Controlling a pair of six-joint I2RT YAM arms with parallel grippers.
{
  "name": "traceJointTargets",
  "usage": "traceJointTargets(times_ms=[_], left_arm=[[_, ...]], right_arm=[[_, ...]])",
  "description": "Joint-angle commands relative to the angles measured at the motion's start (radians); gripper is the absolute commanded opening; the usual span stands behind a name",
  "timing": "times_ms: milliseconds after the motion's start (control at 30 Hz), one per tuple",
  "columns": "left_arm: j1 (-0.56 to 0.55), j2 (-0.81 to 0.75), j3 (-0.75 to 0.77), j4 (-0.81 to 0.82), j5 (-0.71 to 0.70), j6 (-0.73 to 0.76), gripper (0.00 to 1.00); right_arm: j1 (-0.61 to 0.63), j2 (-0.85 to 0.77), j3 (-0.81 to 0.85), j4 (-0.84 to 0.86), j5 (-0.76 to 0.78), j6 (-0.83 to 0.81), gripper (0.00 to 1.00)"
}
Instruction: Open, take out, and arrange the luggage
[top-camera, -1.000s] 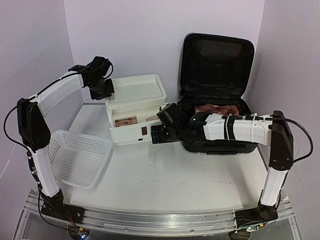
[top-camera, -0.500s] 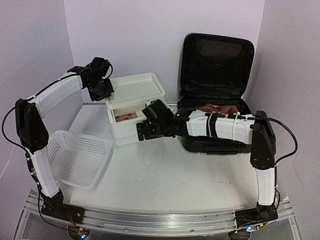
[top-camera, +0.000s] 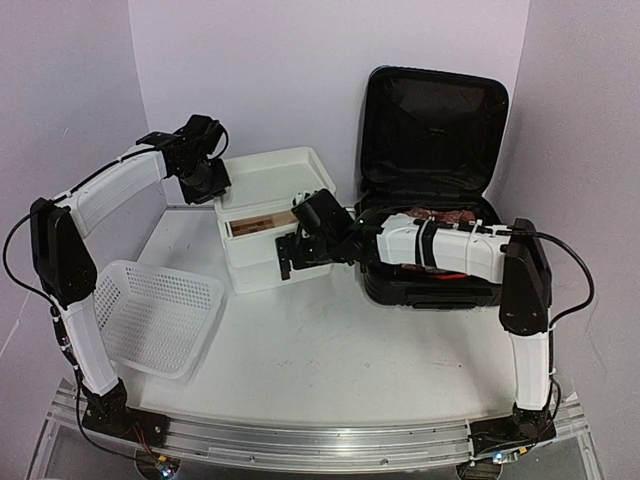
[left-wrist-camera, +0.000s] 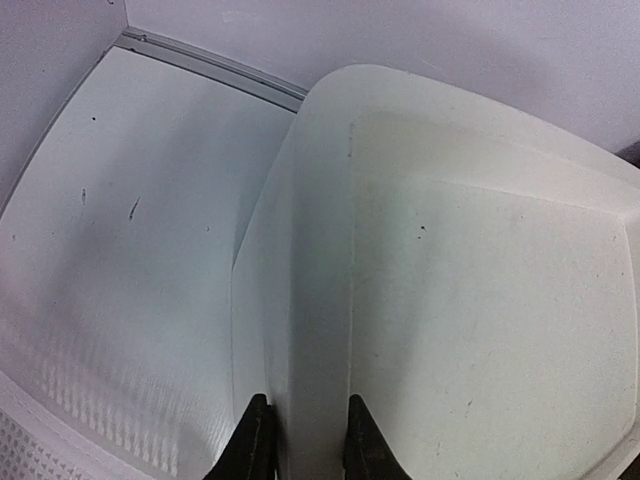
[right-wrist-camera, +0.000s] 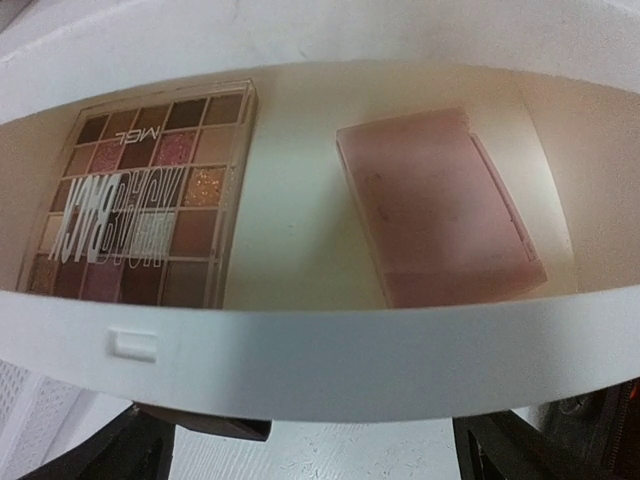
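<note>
The luggage (top-camera: 435, 120) sits open at the table's back right, its lid upright against the wall. Just left of it, the right gripper (top-camera: 292, 255) is spread wide before the white drawer box (top-camera: 270, 180) — its pulled-out drawer (right-wrist-camera: 330, 350) contains an eyeshadow palette (right-wrist-camera: 140, 200) and a pink case (right-wrist-camera: 440, 210). The left gripper (left-wrist-camera: 308, 445) pinches the box's top rim between its 2 fingers.

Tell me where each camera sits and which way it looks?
Top external: above and behind the arm bases, looking down on the table; left arm, right arm, luggage and drawer box show.
Left wrist: on the left arm, looking down at the drawer box's rim; left gripper pinches it.
Right wrist: on the right arm, facing into the open drawer; right gripper open, fingertips at bottom corners.
Shared: all three see the drawer box.
</note>
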Motion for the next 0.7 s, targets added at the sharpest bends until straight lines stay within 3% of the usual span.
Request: traceJointTargets(times_ms=[0, 300, 433, 600, 667], left_arm=[[-0.072, -0.057, -0.027, -0.055, 0.342, -0.076, 0.00], [-0.075, -0.061, -0.056, -0.055, 0.362, -0.066, 0.00], [-0.076, -0.067, -0.061, -0.054, 0.357, -0.062, 0.00], [-0.074, -0.064, -0.046, -0.054, 0.313, -0.047, 0.00], [-0.074, -0.062, -0.042, -0.053, 0.294, -0.043, 0.00]], right_arm=[[-0.019, 0.050, 0.141, 0.100, 0.013, -0.045, 0.98], [-0.040, 0.202, 0.346, 0.141, 0.071, -0.078, 0.98], [-0.057, 0.237, 0.382, 0.164, 0.020, -0.115, 0.92], [-0.057, 0.126, 0.219, 0.139, -0.197, -0.122, 0.87], [-0.058, 0.042, 0.081, 0.163, -0.220, -0.098, 0.92]])
